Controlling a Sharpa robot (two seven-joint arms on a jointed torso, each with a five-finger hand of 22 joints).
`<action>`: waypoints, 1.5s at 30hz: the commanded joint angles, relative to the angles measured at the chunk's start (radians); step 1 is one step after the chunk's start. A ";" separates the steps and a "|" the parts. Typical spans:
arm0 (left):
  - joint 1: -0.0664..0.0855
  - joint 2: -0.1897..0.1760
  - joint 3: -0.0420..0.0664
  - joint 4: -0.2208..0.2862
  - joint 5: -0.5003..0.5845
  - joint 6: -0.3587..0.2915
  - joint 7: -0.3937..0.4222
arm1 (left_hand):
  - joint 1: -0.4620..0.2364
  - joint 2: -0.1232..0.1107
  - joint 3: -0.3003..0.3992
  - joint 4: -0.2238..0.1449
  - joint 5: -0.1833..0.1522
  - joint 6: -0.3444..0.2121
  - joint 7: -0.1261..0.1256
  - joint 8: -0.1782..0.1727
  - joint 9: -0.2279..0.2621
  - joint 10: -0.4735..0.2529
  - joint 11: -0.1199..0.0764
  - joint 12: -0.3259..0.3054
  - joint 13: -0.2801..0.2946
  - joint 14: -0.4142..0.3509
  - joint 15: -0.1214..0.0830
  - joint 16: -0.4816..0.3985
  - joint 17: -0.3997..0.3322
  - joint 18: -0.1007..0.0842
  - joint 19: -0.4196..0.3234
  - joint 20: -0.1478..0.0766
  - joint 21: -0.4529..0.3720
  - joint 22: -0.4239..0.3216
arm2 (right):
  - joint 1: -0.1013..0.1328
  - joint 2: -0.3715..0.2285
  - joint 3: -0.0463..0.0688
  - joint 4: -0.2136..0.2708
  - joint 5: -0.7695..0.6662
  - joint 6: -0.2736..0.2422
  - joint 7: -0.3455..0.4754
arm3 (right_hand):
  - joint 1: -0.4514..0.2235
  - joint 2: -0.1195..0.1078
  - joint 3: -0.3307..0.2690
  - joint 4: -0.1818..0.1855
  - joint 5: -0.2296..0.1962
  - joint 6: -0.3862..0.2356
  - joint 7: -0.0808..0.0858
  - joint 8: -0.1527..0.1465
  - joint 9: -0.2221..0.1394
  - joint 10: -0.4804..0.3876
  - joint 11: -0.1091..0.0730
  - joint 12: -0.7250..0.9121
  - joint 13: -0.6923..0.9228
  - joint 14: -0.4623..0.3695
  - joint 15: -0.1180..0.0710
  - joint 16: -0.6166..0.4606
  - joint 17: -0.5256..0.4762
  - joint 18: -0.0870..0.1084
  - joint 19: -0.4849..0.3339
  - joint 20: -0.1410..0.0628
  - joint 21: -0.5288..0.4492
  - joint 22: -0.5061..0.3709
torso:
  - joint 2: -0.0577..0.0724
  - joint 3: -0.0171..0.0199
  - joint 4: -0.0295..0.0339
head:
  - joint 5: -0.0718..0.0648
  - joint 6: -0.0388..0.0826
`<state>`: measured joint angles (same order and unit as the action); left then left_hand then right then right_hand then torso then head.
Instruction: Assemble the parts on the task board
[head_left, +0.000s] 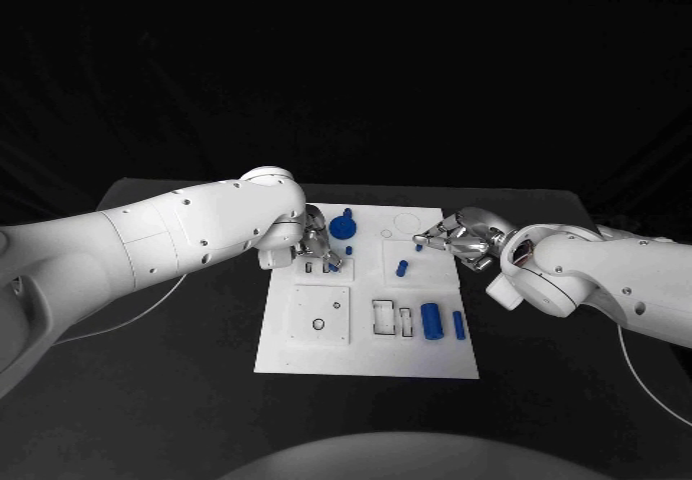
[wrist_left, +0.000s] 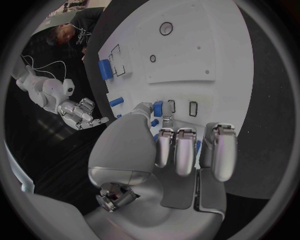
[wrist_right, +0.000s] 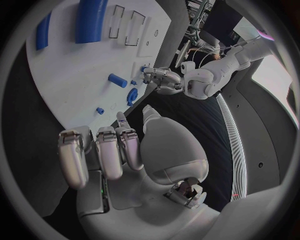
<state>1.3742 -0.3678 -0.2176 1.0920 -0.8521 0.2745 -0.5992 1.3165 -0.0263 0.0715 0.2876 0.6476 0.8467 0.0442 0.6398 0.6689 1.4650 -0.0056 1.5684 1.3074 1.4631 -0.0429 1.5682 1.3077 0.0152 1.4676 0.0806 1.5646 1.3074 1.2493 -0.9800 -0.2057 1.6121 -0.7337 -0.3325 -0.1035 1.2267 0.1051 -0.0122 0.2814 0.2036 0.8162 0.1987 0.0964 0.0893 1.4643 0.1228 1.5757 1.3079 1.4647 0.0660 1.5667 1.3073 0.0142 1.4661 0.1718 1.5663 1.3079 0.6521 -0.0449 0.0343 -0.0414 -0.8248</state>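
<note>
The white task board (head_left: 368, 345) lies mid-table. My left hand (head_left: 310, 245) hovers over the narrow slots at its far left. In the left wrist view its thumb and a fingertip pinch a small blue part (wrist_left: 158, 107) beside two empty slots (wrist_left: 193, 108). A round blue part (head_left: 343, 226) sits just behind that hand. My right hand (head_left: 459, 240) is at the board's far right edge, fingers nearly closed and holding nothing (wrist_right: 119, 145). A short blue peg (head_left: 402, 268) lies on the board between the hands. A blue cylinder (head_left: 431, 322) and a slim blue bar (head_left: 459, 324) lie near the front right.
A raised square plate with holes (head_left: 320, 315) takes up the board's front left. Empty rectangular frames (head_left: 384, 316) sit beside the cylinder. A thin cable (head_left: 144, 315) runs over the black table on the left.
</note>
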 joint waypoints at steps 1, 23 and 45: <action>0.000 -0.004 0.001 0.007 0.008 -0.004 0.036 | 0.017 0.001 0.008 -0.001 0.008 0.003 -0.004 -0.006 0.004 0.106 -0.009 0.002 0.263 0.108 -0.007 0.003 0.263 -0.015 0.103 -0.008 0.006 0.263 | -0.002 -0.001 -0.001 -0.002 -0.013 0.015 -0.012 | 0.004 0.009 -0.002 -0.006 0.006 -0.005 0.000 0.007 0.002 0.106 0.005 -0.005 0.263 0.106 0.003 0.004 0.263 -0.014 0.105 0.004 0.004 0.263 | 0.000 -0.0001 0.0000 | -0.002 0.000; 0.036 -0.048 0.004 0.040 -0.012 0.089 -0.010 | 0.026 -0.008 0.020 0.004 0.010 0.026 -0.007 -0.007 0.013 0.106 -0.011 0.002 0.263 0.108 -0.010 0.003 0.263 -0.015 0.103 -0.010 0.006 0.263 | -0.008 0.001 -0.001 -0.010 -0.013 0.021 -0.018 | 0.005 0.010 -0.002 -0.006 0.008 -0.005 0.001 0.007 0.002 0.106 0.006 -0.005 0.263 0.106 0.003 0.004 0.263 -0.014 0.105 0.005 0.004 0.263 | 0.001 -0.0005 0.0006 | 0.003 -0.003; 0.036 -0.023 0.002 0.005 -0.018 0.118 -0.048 | 0.026 -0.009 0.024 0.003 0.009 0.026 -0.008 -0.015 0.013 0.106 -0.012 0.002 0.263 0.108 -0.011 0.003 0.263 -0.015 0.103 -0.011 0.006 0.263 | -0.009 0.003 -0.001 -0.008 -0.012 0.017 -0.016 | 0.005 0.010 -0.002 -0.006 0.008 -0.005 0.001 0.007 0.002 0.106 0.006 -0.005 0.263 0.106 0.003 0.004 0.263 -0.014 0.105 0.005 0.004 0.263 | 0.001 -0.0006 -0.0006 | 0.003 -0.007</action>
<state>1.4095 -0.3943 -0.2159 1.0968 -0.8664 0.3823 -0.6427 1.3380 -0.0305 0.0929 0.2909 0.6520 0.8542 0.0515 0.6269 0.6820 1.4649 -0.0127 1.5684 1.3080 1.4665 -0.0464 1.5682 1.3074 0.0150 1.4638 0.0771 1.5646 1.3073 1.2409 -0.9782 -0.2064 1.6026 -0.7367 -0.3264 -0.1193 1.2307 0.1090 -0.0122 0.2813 0.2073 0.8162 0.1987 0.1001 0.0898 1.4643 0.1228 1.5758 1.3080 1.4647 0.0660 1.5667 1.3079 0.0142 1.4661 0.1718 1.5663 1.3074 0.6525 -0.0451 0.0341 -0.0376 -0.8322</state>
